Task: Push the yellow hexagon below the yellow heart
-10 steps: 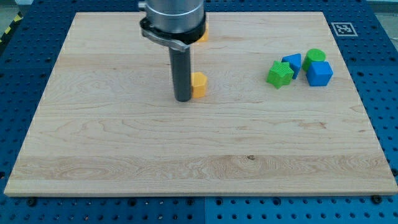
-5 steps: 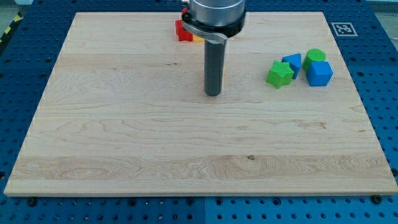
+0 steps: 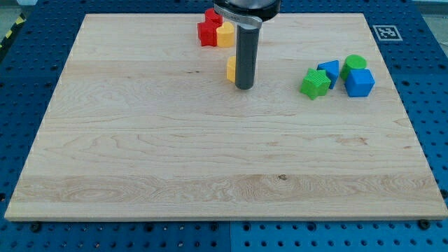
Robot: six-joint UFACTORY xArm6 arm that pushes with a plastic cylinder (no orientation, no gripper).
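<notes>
The yellow hexagon (image 3: 230,69) lies in the upper middle of the board, just below the yellow heart (image 3: 225,34) with a small gap between them. My tip (image 3: 245,87) rests on the board at the hexagon's right side, touching or nearly touching it. The rod hides the hexagon's right part. The heart sits near the view's top edge, against red blocks (image 3: 208,31) on its left.
At the view's right stands a cluster: a green star (image 3: 315,83), a blue block (image 3: 329,70), a green cylinder (image 3: 355,64) and a blue cube (image 3: 360,82). A black-and-white marker (image 3: 385,32) sits at the board's top right corner.
My tip moved from the hexagon's left side around to its right side and upward. The hexagon slid up toward the heart. The red blocks and heart came out from behind the arm.
</notes>
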